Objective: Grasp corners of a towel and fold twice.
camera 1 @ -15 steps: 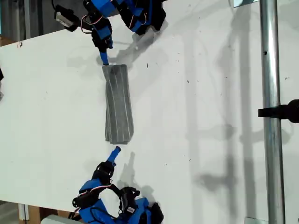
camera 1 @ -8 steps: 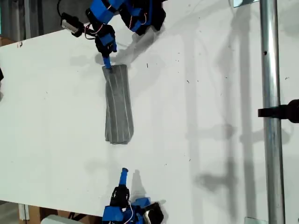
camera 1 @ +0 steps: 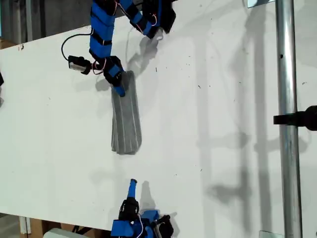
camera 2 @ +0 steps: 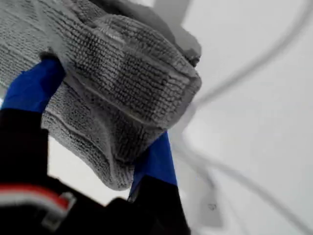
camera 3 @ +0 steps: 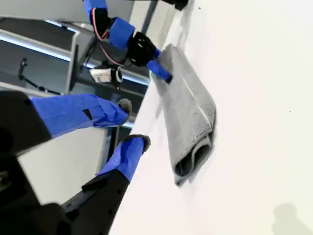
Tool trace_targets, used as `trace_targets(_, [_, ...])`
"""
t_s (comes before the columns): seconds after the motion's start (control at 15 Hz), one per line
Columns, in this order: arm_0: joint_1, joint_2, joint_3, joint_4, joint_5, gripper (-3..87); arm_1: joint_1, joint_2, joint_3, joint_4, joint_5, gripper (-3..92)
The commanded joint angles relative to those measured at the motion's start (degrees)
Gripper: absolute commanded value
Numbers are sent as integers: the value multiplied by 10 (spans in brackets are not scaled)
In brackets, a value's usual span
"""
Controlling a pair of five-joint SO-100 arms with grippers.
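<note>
**Open gripper straddles towel's far end**

Between blue fingers, the folded grey towel [camera 2: 122, 88] fills the view of my first gripper [camera 2: 105, 122], which is open around its end. Nearer the exterior view's bottom edge, my second gripper [camera 1: 132, 184] hovers with jaws parted, apart from the towel lying on the white table [camera 1: 223, 124].

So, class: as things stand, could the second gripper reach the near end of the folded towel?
Probably yes. My second gripper is open and apart from the towel, pointing at its free end over bare table. My first gripper straddles only the far end.
</note>
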Motion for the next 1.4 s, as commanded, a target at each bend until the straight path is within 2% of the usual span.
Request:
trace_targets(0.0, [-2, 1, -5, -9, 0, 93, -68, -44, -71, -36, 25, 224])
trace_targets(0.07, [-2, 2, -5, -9, -1, 93, -77, -59, -88, -18, 60, -1])
trace_targets(0.2, [-2, 2, -8, -8, -1, 92, -69, -30, -87, 63, 54, -2])
trace_targets(0.4, [0, 3, -7, -8, -1, 91, -40, 95, -76, 315, 40, -2])
trace_targets(0.6, [0, 3, -5, -11, 4, 92, -52, 166, -131, 582, 91, -2])
trace_targets(0.67, [0, 3, -5, -11, 4, 92, -77, 176, -169, 627, 112, -2])
trace_targets(0.73, [3, 4, -4, -11, 4, 92, -115, 201, -207, 598, 119, -2])
trace_targets(0.8, [4, 4, -4, -11, 4, 92, -149, 241, -209, 485, 105, -2])
trace_targets(0.87, [4, 5, -4, -11, 4, 92, -160, 230, -225, 426, 102, -2])
trace_targets(1.2, [16, 17, -4, -8, -3, 92, -182, 91, -265, 243, 101, -2])
trace_targets(1.27, [18, 18, -4, -8, -4, 92, -178, 75, -265, 228, 100, 27])
trace_targets(1.33, [19, 20, -4, -7, -4, 91, -174, 69, -265, 213, 100, 201])
